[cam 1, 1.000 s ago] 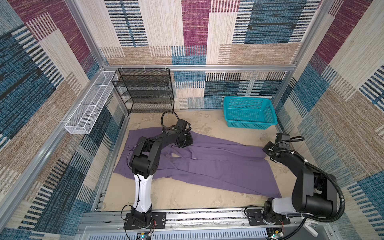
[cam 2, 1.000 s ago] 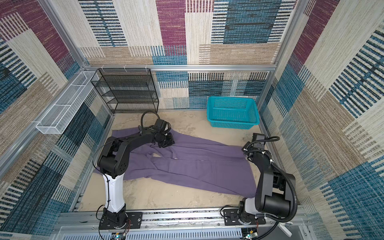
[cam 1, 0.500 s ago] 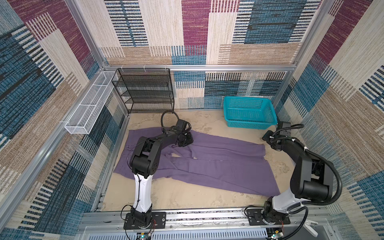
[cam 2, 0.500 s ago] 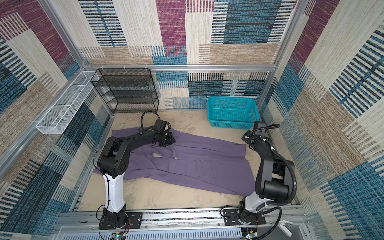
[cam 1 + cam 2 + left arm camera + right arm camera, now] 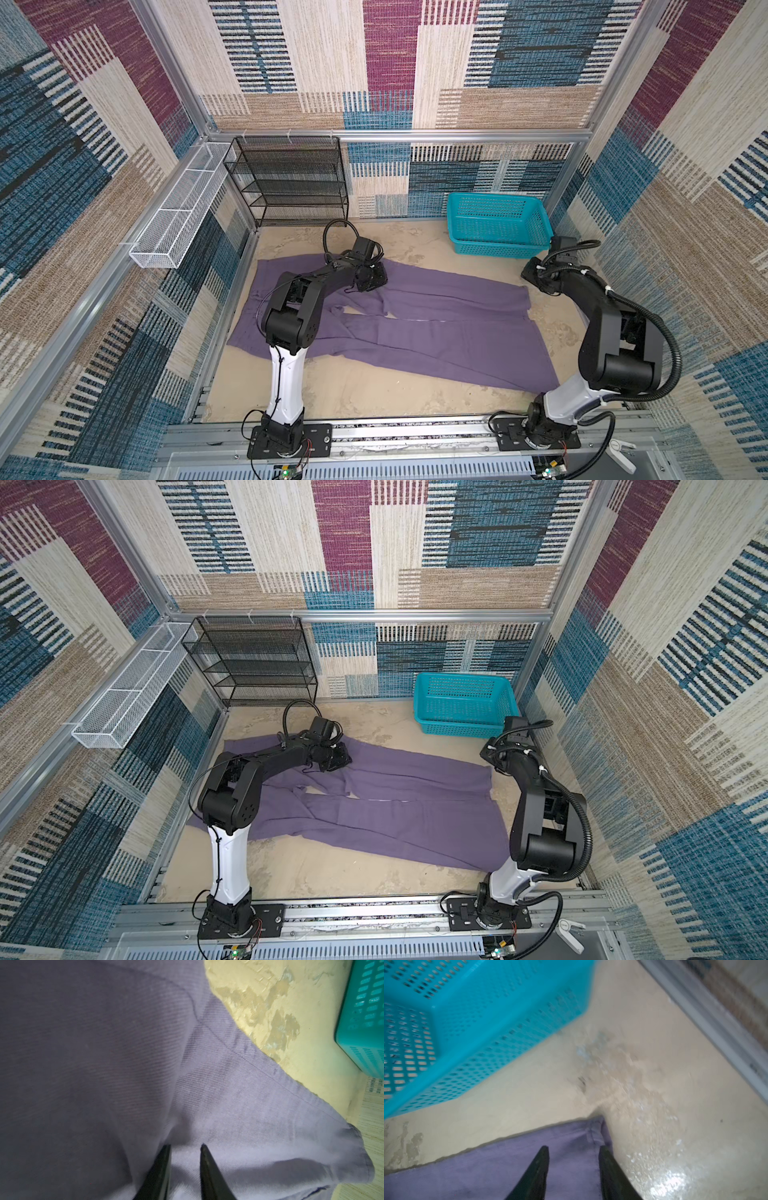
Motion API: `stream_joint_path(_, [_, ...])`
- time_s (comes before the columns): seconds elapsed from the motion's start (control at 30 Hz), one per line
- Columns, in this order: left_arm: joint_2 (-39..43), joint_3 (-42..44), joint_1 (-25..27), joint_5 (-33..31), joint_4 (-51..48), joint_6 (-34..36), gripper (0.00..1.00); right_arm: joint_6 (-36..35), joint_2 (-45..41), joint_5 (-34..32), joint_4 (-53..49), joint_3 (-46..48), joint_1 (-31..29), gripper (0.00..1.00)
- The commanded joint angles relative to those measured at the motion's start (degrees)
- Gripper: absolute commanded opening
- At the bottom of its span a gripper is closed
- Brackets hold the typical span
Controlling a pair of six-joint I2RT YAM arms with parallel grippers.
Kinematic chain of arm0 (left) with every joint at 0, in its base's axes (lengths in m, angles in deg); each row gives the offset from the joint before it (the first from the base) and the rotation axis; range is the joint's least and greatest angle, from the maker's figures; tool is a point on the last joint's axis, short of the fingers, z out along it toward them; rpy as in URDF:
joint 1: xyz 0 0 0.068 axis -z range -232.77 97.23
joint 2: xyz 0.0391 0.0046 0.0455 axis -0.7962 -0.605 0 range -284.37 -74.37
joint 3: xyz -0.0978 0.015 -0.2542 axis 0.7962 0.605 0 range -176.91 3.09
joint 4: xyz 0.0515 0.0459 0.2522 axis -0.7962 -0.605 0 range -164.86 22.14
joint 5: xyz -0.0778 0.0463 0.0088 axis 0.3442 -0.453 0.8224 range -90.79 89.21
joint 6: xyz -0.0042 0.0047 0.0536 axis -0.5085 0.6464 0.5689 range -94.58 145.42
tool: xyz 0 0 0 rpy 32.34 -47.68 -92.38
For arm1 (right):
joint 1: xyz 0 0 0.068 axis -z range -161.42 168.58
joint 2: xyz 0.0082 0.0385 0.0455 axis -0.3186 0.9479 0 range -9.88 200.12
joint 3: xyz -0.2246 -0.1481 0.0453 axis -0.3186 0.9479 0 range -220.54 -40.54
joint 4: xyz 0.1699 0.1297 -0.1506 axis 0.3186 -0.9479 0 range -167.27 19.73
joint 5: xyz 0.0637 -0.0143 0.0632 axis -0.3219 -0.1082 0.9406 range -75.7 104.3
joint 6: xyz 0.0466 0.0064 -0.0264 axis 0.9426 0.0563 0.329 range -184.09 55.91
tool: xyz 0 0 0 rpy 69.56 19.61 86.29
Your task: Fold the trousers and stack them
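Top views both: trousers (image 5: 436,340) lie spread flat across the table (image 5: 374,395), waist at left, two legs running right with a thin gap between them. No fold made, nothing stacked. Teal basket (image 5: 496,197) sits far right, just beyond the far leg's hem and not touching the cloth. Black wire rack (image 5: 291,183) stands far left against the wall, apart from the cloth.

Left end effector (image 5: 376,278) is down on the far edge of the cloth, near the hip. Left wrist view: fingers (image 5: 162,1167) are part open with purple cloth between them, and no pinch on the trousers is visible. Right end effector (image 5: 528,275) is low at the far right hem corner of the far leg. Right wrist view, blurred: fingers (image 5: 538,1167) are apart and astride that corner, with the cloth flat between them and no pinch visible.

Judgement: both work the same far edge, one at each end, likely to carry the far leg over the near leg in one lengthwise fold. Thin cloth could slip or drag if the right side catches only the hem lip.
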Motion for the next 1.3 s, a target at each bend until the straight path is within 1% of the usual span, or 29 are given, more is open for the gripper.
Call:
stream_joint_path(0.0, [-1.4, 0.1, 0.0, -3.4, -8.5, 1.1, 0.29, -1.9, 1.5, -4.5, -2.3, -3.8, -4.0, 0.17])
stream_joint_path(0.03, [-1.4, -0.1, 0.0, -3.4, -8.6, 1.1, 0.29, -1.4, 2.2, -4.2, -2.1, -3.9, -5.2, 0.10])
stream_joint_path(0.07, [-1.4, -0.4, 0.0, -3.3, -8.6, 1.1, 0.29, -0.8, 2.8, -4.0, -1.6, -3.6, -6.0, 0.05])
stream_joint_path(0.1, [-1.3, -0.6, 0.0, -3.3, -8.9, 1.2, 0.30, -0.3, 3.5, -3.6, -1.0, -3.0, -6.9, 0.01])
stream_joint_path(0.13, [-1.3, -0.9, 0.0, -3.3, -8.9, 1.0, 0.30, 0.3, 4.0, -3.2, -0.4, -2.3, -7.5, 0.00])
stream_joint_path(0.2, [-1.4, -1.4, 0.0, -2.7, -8.9, 1.2, 0.33, 1.1, 4.8, -2.1, 0.7, -0.8, -8.1, 0.00])
stream_joint_path(0.3, [-1.9, -2.5, 0.2, -2.1, -8.9, 1.2, 0.33, 2.0, 5.6, -0.5, 2.4, 1.5, -8.1, 0.00])
stream_joint_path(0.47, [-2.6, -3.7, 0.3, -1.1, -8.9, 0.7, 0.33, 2.0, 8.5, -2.2, 2.9, 2.4, -8.1, 0.00])
stream_joint_path(0.7, [-3.0, -4.7, 0.6, -0.6, -9.4, 0.8, 0.33, 3.0, 12.4, -1.4, 4.7, 3.4, -8.0, 0.00])
stream_joint_path(0.87, [-3.3, -5.3, 0.9, 0.5, -9.9, 0.2, 0.36, 2.9, 15.4, -3.8, 7.2, 3.7, -7.0, 0.00])
stream_joint_path(0.93, [-3.4, -5.8, 1.4, 0.9, -9.8, 0.0, 0.37, 2.2, 17.0, -4.5, 7.4, 2.3, -6.2, 0.00])
stream_joint_path(1.03, [-4.3, -7.3, 2.4, 1.8, -9.9, 0.3, 0.41, 0.1, 19.0, -5.6, 9.7, -0.2, -5.3, 0.00])
stream_joint_path(1.13, [-5.7, -9.3, 3.6, 3.0, -9.9, 0.3, 0.47, -1.0, 19.7, -5.0, 12.6, -2.4, -4.7, 0.00])
stream_joint_path(1.2, [-6.6, -10.6, 4.3, 3.3, -9.9, 0.5, 0.50, -2.3, 19.3, -2.9, 14.9, -3.6, -4.8, 0.00])
stream_joint_path(1.27, [-7.1, -11.6, 4.7, 3.6, -9.9, 0.8, 0.54, -3.5, 18.8, 1.3, 15.4, -5.0, -4.7, 0.01])
